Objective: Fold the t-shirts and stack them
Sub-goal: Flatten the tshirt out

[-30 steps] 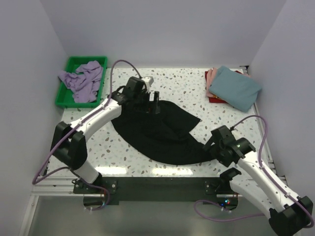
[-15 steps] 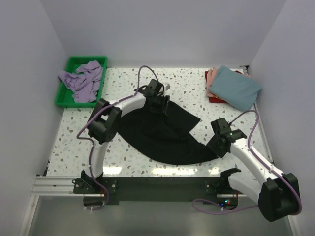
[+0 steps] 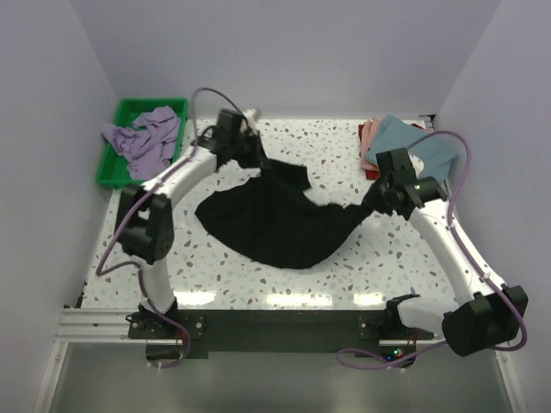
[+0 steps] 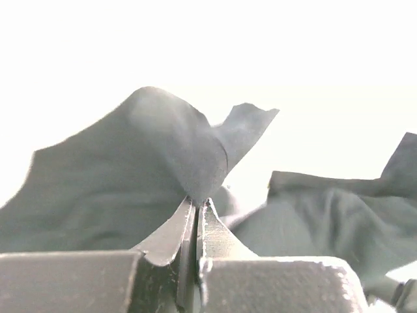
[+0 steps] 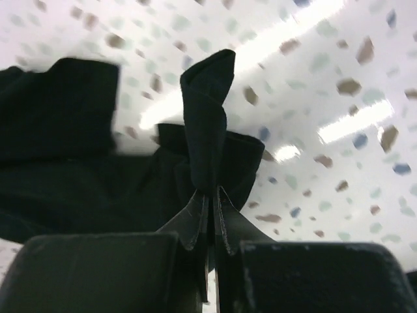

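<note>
Left gripper [image 4: 197,202] was pressed together on a raised fold of the black t-shirt [image 4: 150,150], the cloth peaking just above the fingertips. From above, that left gripper [image 3: 258,160] pinched the shirt's back edge, near the middle. The right gripper [image 5: 210,193] was likewise clamped on a narrow twisted tail of the same black t-shirt [image 5: 65,163], and overhead the right gripper [image 3: 372,200] held the shirt's right end. Between the two, the black t-shirt [image 3: 275,219] lay rumpled across the middle of the speckled worktop [image 3: 387,258].

Out at the far left, a lavender t-shirt [image 3: 142,138] sat bunched in the green tray [image 3: 109,176]. At the far right, the teal-blue t-shirt [image 3: 439,151] topped a stack, with the pink t-shirt [image 3: 370,142] and dark red t-shirt [image 3: 362,130] showing only as edges, partly hidden by the right arm. The left wrist view was washed out white behind the cloth.
</note>
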`<action>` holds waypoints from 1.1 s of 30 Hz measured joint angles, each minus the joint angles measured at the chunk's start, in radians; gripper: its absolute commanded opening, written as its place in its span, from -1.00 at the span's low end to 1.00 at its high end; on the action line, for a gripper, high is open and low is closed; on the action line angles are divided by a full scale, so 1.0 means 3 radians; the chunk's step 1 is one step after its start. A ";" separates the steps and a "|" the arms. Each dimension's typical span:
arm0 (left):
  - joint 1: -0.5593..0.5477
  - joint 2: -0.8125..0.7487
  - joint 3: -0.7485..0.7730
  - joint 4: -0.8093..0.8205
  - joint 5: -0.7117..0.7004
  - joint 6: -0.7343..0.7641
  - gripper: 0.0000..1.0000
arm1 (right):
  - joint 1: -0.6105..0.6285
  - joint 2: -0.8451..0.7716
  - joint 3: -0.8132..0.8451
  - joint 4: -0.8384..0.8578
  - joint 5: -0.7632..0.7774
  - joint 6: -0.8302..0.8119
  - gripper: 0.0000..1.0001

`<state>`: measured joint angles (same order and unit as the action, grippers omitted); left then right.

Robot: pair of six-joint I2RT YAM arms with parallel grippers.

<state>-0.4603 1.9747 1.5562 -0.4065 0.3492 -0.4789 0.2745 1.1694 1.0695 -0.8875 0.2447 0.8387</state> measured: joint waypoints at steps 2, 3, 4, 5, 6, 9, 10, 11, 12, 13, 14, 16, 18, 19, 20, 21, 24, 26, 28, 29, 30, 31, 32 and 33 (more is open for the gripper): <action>0.0345 -0.0416 0.0003 0.0050 0.0051 0.0019 -1.00 | -0.0003 0.0175 0.0399 0.0005 0.0000 -0.0089 -1.00; 0.0492 -0.0604 -0.0003 0.0081 0.0055 0.0034 -1.00 | -0.0003 0.0237 0.0557 0.0006 0.0000 -0.0120 -1.00; 0.0706 -0.0882 -0.0047 0.0177 0.0052 0.0064 -1.00 | -0.0003 0.0306 0.0771 -0.0039 0.0000 -0.0153 -1.00; 0.0903 -0.1172 -0.0116 0.0249 0.0033 0.0090 -1.00 | -0.0003 0.0360 0.0978 -0.0047 -0.0001 -0.0181 -1.00; 0.1041 -0.1404 -0.0174 0.0290 -0.0020 0.0111 -1.00 | -0.0003 0.0375 0.1118 -0.0043 -0.0004 -0.0197 -1.00; 0.1202 -0.2163 -0.0487 0.0341 -0.0210 0.0221 -1.00 | 0.0019 0.0278 0.1392 0.0051 -0.0062 -0.0231 -1.00; 0.1165 -0.2391 -0.0708 0.0380 -0.0242 0.0249 -1.00 | 0.0023 0.0191 0.1378 0.0070 -0.0061 -0.0239 -1.00; 0.1127 -0.2567 -0.0910 0.0430 -0.0252 0.0266 -0.96 | 0.0020 0.0098 0.1319 0.0066 -0.0062 -0.0238 -1.00; 0.1095 -0.2754 -0.1199 0.0427 -0.0258 0.0263 -0.82 | 0.0014 -0.0005 0.1202 0.0062 -0.0074 -0.0228 -1.00; 0.1080 -0.2881 -0.1479 0.0398 -0.0271 0.0261 -0.34 | 0.0009 -0.0114 0.1022 0.0078 -0.0120 -0.0212 -1.00; 0.1076 -0.2982 -0.1806 0.0352 -0.0301 0.0266 -0.10 | 0.0006 -0.0206 0.0818 0.0078 -0.0195 -0.0198 -1.00; 0.1080 -0.3045 -0.2374 0.0060 -0.0406 0.0219 0.49 | 0.0022 -0.0354 0.0290 0.0047 -0.0298 -0.0170 -1.00; 0.1078 -0.3053 -0.2785 -0.0276 -0.0516 0.0117 0.68 | 0.0031 -0.0406 -0.0203 -0.0025 -0.0409 -0.0155 -0.77; 0.1071 -0.3082 -0.2916 -0.0526 -0.0576 0.0061 0.79 | 0.0036 -0.0379 -0.0463 -0.0053 -0.0472 -0.0148 -0.44; 0.1058 -0.3128 -0.2962 -0.0773 -0.0617 0.0004 0.82 | 0.0037 -0.0338 -0.0671 -0.0144 -0.0538 -0.0151 -0.26; 0.1041 -0.3215 -0.2962 -0.0926 -0.0660 -0.0057 0.84 | 0.0038 -0.0301 -0.0805 -0.0272 -0.0561 -0.0193 -0.12; 0.1024 -0.3605 -0.2843 -0.1087 -0.0744 -0.0207 0.89 | 0.0038 -0.0256 -0.0814 -0.0481 -0.0617 -0.0364 0.17; 0.1024 -0.3777 -0.2700 -0.1073 -0.0797 -0.0270 0.89 | 0.0038 -0.0181 -0.0642 -0.0498 -0.0619 -0.0474 0.22; 0.1024 -0.3772 -0.2555 -0.1054 -0.0841 -0.0282 0.89 | 0.0038 -0.0020 -0.0394 -0.0483 -0.0628 -0.0554 0.22; 0.1024 -0.3685 -0.2475 -0.1038 -0.0860 -0.0281 0.88 | 0.0038 0.0052 -0.0304 -0.0450 -0.0643 -0.0570 0.22; 0.1024 -0.3559 -0.2408 -0.0999 -0.0886 -0.0270 0.86 | 0.0038 0.0132 -0.0215 -0.0388 -0.0670 -0.0584 0.22; 0.1024 -0.3400 -0.2359 -0.0944 -0.0921 -0.0257 0.83 | 0.0038 0.0197 -0.0160 -0.0313 -0.0703 -0.0591 0.22; 0.1024 -0.3287 -0.2326 -0.0899 -0.0954 -0.0245 0.76 | 0.0038 0.0242 -0.0136 -0.0237 -0.0731 -0.0591 0.21; 0.1025 -0.3103 -0.2299 -0.0819 -0.1024 -0.0207 0.68 | 0.0038 0.0271 -0.0132 -0.0181 -0.0762 -0.0590 0.21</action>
<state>-0.1528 1.0439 0.8665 -0.6521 0.0422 -0.5411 0.2859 1.2507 1.0298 -0.9417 0.0162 0.6617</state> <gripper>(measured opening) 0.903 0.608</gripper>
